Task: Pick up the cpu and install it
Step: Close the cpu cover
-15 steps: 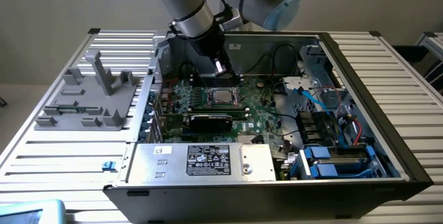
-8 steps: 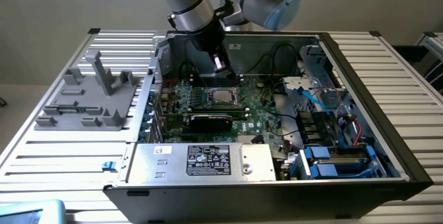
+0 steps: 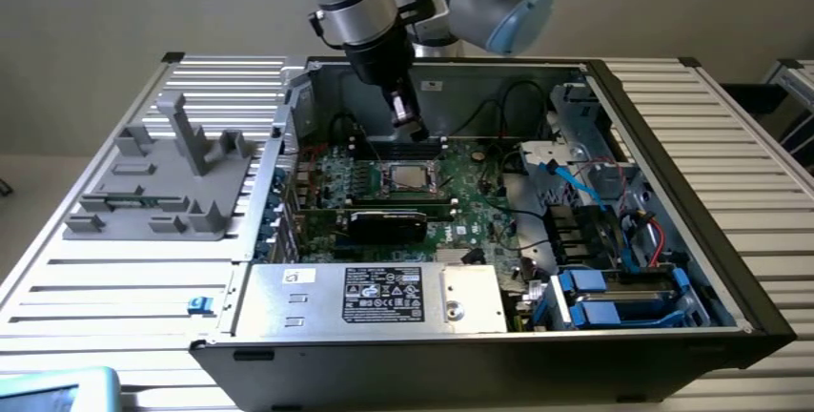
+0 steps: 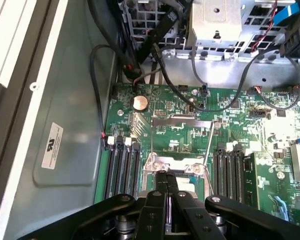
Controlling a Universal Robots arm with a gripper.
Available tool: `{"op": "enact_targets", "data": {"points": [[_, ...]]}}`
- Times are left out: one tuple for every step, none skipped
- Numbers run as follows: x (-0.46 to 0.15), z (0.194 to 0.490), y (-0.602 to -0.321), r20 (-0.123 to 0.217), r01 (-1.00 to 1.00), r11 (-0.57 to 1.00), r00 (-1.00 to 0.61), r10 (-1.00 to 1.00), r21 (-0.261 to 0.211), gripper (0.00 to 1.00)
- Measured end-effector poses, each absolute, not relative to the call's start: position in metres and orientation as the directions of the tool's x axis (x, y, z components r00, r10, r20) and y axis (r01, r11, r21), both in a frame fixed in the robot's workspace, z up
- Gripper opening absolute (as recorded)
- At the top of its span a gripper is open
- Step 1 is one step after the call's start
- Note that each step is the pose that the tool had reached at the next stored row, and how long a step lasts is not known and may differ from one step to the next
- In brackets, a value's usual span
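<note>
The cpu [image 3: 407,176], a small silver square, lies flat in the metal socket frame [image 3: 407,163] in the middle of the green motherboard inside the open computer case. My gripper [image 3: 417,132] hangs just above and behind it, tilted toward the board, with its black fingers pressed together and nothing between them. In the wrist view the shut gripper [image 4: 167,176] points at the socket frame [image 4: 192,166], whose silver corners and lever show just past the fingertips; the fingers cover most of the socket's middle.
A silver power supply box [image 3: 369,298] with a black-and-white label stands at the case's front. A black card [image 3: 388,222] sits just in front of the socket. Memory slots [image 4: 122,167] flank it, cables [image 4: 205,85] cross the board, and a grey fixture [image 3: 166,178] stands on the table.
</note>
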State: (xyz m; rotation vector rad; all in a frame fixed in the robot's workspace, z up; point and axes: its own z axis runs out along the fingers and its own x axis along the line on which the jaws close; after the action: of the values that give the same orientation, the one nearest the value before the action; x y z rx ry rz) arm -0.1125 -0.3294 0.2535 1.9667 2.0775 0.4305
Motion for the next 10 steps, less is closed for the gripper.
{"op": "enact_targets", "data": {"points": [[-0.112, 0.257, -0.33, 0.023, 0.926, 0.046, -0.059, 0.998, 0.373, 0.11], [-0.111, 0.26, -0.33, 0.023, 0.929, 0.046, -0.059, 0.998, 0.368, 0.11], [-0.11, 0.262, -0.33, 0.024, 0.931, 0.046, -0.059, 0.998, 0.362, 0.11], [-0.11, 0.264, -0.33, 0.024, 0.934, 0.046, -0.059, 0.998, 0.356, 0.11], [-0.109, 0.266, -0.331, 0.024, 0.936, 0.046, -0.058, 0.998, 0.349, 0.11], [-0.108, 0.268, -0.331, 0.025, 0.939, 0.046, -0.058, 0.998, 0.341, 0.11], [-0.107, 0.269, -0.331, 0.025, 0.942, 0.046, -0.058, 0.998, 0.332, 0.11], [-0.106, 0.269, -0.331, 0.026, 0.946, 0.046, -0.058, 0.998, 0.32, 0.11], [-0.105, 0.27, -0.331, 0.027, 0.949, 0.046, -0.057, 0.998, 0.311, 0.11], [-0.102, 0.27, -0.331, 0.027, 0.952, 0.046, -0.057, 0.998, 0.303, 0.11]]}}
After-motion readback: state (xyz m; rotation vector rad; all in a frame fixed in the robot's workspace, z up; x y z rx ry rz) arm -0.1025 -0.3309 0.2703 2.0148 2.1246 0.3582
